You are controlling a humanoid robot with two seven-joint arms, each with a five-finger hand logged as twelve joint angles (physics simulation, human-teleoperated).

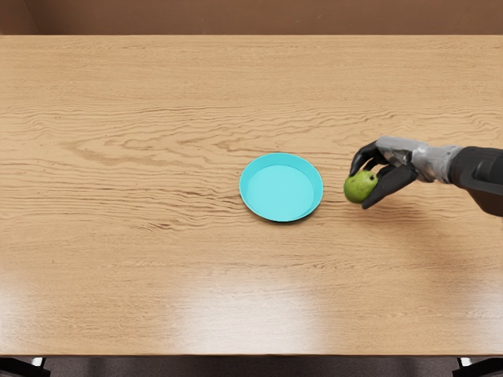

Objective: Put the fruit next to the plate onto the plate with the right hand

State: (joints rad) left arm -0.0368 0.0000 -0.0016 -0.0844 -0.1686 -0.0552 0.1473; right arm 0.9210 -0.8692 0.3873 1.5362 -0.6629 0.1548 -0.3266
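Green pear [360, 187] lies just right of the teal plate [280, 188], your right hand [385, 167] curled round it. Grip firmly, lift clear of the rim, then carry it left over the centre.

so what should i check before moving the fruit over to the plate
1. right hand closed round the fruit: ok
2. fruit lifted off the table: cannot tell
3. plate has room, nothing lies in it: ok
4. way to the plate free, only bare table between the two: ok
5. fruit on the plate: not ok, it is to the plate's right and apart from its rim
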